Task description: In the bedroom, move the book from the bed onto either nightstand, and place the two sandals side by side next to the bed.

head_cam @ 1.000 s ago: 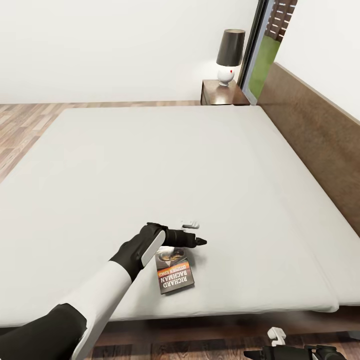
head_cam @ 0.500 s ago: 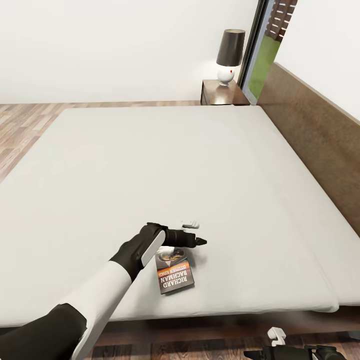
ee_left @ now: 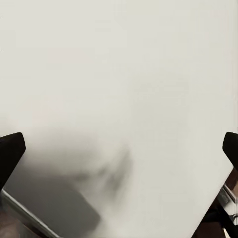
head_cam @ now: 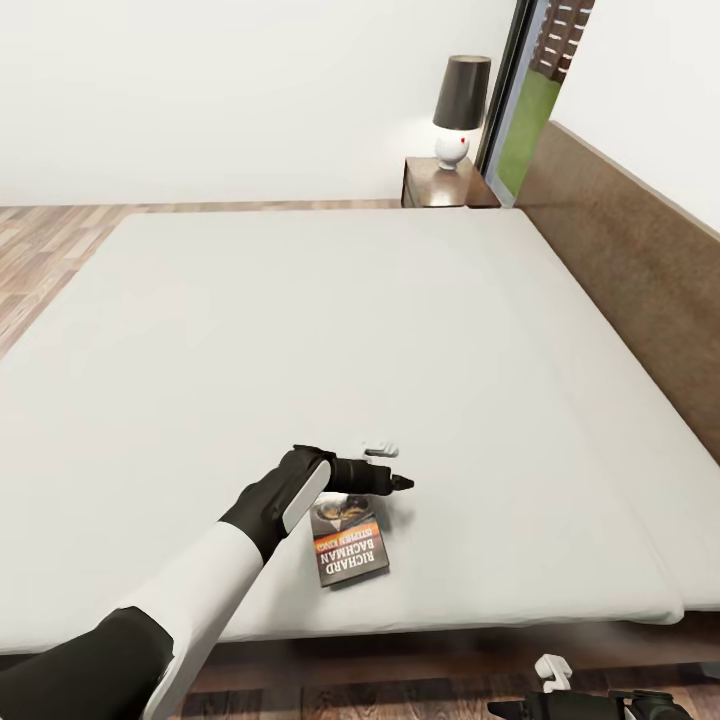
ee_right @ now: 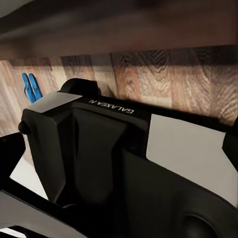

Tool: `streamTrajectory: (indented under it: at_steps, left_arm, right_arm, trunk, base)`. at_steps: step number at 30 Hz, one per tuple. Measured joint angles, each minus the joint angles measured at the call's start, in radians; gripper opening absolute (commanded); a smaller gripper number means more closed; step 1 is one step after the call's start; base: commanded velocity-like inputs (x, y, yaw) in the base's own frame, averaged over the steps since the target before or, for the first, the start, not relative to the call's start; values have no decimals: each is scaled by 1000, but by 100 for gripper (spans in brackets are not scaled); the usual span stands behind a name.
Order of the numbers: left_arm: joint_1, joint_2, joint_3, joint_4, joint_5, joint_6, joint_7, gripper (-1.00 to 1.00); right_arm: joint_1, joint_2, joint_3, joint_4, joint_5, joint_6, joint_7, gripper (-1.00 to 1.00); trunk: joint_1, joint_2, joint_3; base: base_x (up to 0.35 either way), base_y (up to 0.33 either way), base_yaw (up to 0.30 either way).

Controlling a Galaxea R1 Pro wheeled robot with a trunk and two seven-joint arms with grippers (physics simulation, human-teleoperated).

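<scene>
A: What is seen in the head view?

B: The bed [head_cam: 300, 330] is seen with its light grey mattress, and the book [head_cam: 351, 556] is lying flat on it, near the front edge. The left gripper [head_cam: 385, 470] is held just above the far end of the book. How wide it is opened cannot be told here. At the far corner the nightstand [head_cam: 447, 185] is placed beside the headboard [head_cam: 630, 270], and a lamp [head_cam: 458, 110] is standing on it. The right gripper [head_cam: 560, 705] is seen low, over the wooden floor [head_cam: 40, 250]; its state cannot be told.

A: And in the left wrist view?

B: The dark fingertips [ee_left: 11, 151] are seen at both sides, well apart, so the left gripper is spread wide and nothing is held. Between them the grey mattress [ee_left: 119, 89] is shown.

A: And the right wrist view?

B: The robot's own dark body [ee_right: 99, 163] is seen close. Behind it, the sandals [ee_right: 29, 87] are lying side by side on the floor, by the bed's dark frame [ee_right: 119, 25].
</scene>
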Motion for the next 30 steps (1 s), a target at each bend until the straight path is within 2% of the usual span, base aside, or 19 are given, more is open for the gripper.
streamTrajectory:
  at_steps: [4, 30]
  left_arm:
    - [0, 0, 1, -9, 21, 5, -4, 100]
    - [0, 0, 1, -14, 19, 5, -3, 100]
  right_arm:
    - [0, 0, 0, 0, 0, 0, 0, 100]
    - [0, 0, 0, 0, 0, 0, -1, 100]
  trunk:
    - [15, -28, -12]
    - [19, -35, -16]
  base:
    - [0, 0, 0]
    - [0, 0, 0]
